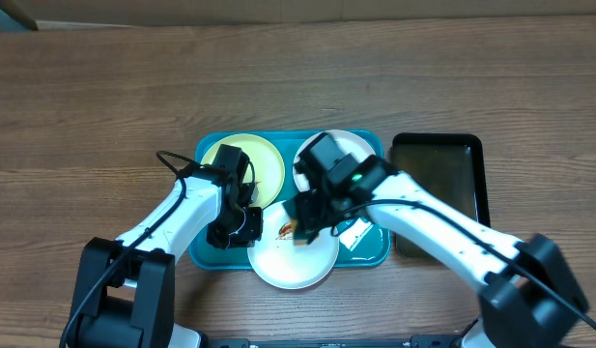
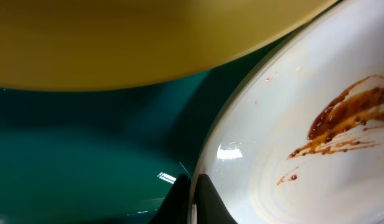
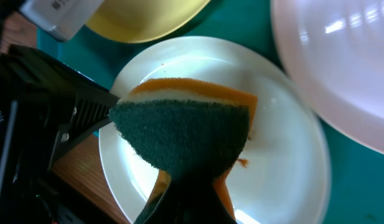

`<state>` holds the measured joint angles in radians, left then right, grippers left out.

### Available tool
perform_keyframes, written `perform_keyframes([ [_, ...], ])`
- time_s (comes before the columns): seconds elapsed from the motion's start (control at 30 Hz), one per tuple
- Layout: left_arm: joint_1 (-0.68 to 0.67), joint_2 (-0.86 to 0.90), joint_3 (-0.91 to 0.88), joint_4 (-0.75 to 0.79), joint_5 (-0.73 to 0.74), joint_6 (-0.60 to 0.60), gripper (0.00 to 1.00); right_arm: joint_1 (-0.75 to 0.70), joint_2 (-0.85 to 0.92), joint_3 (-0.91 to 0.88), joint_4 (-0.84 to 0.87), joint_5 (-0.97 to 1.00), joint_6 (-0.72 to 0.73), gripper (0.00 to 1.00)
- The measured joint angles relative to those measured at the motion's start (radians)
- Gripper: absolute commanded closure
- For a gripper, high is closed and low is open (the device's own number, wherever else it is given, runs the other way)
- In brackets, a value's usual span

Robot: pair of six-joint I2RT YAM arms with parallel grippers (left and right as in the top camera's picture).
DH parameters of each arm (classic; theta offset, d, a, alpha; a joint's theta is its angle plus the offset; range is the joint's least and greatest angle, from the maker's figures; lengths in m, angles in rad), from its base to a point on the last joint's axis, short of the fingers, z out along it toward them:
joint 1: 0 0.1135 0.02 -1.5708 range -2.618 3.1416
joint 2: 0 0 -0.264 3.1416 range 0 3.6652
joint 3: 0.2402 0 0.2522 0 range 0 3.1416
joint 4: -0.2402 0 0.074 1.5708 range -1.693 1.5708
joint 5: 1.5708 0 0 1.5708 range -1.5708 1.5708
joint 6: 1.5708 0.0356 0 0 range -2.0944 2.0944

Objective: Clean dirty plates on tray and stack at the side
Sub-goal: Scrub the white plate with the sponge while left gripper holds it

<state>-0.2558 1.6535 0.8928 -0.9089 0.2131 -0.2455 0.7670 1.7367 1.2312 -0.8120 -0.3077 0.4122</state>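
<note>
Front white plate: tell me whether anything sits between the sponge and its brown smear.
Nothing visible does. The sponge, clamped in the right gripper, hangs directly over the front white plate and its smear. The left gripper pinches that plate's rim beside the sponge, not beneath it.

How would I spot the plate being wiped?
Find the teal tray in the table's middle. The front white plate sits nearest the robot, overhanging the tray's near edge. Unlike the yellow-green plate and the other white plate behind it, it has the green-and-orange sponge held over it.
</note>
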Motion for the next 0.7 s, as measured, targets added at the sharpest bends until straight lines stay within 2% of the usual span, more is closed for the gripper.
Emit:
perform_keyframes([
  [0.3,0.0,0.0,0.0,0.008,0.0,-0.008,0.96,0.108,0.109,0.0,0.141,0.001,0.087,0.96],
  [0.7,0.0,0.0,0.0,0.008,0.0,-0.011,0.96,0.118,0.142,0.0,0.124,0.114,0.214,0.96],
])
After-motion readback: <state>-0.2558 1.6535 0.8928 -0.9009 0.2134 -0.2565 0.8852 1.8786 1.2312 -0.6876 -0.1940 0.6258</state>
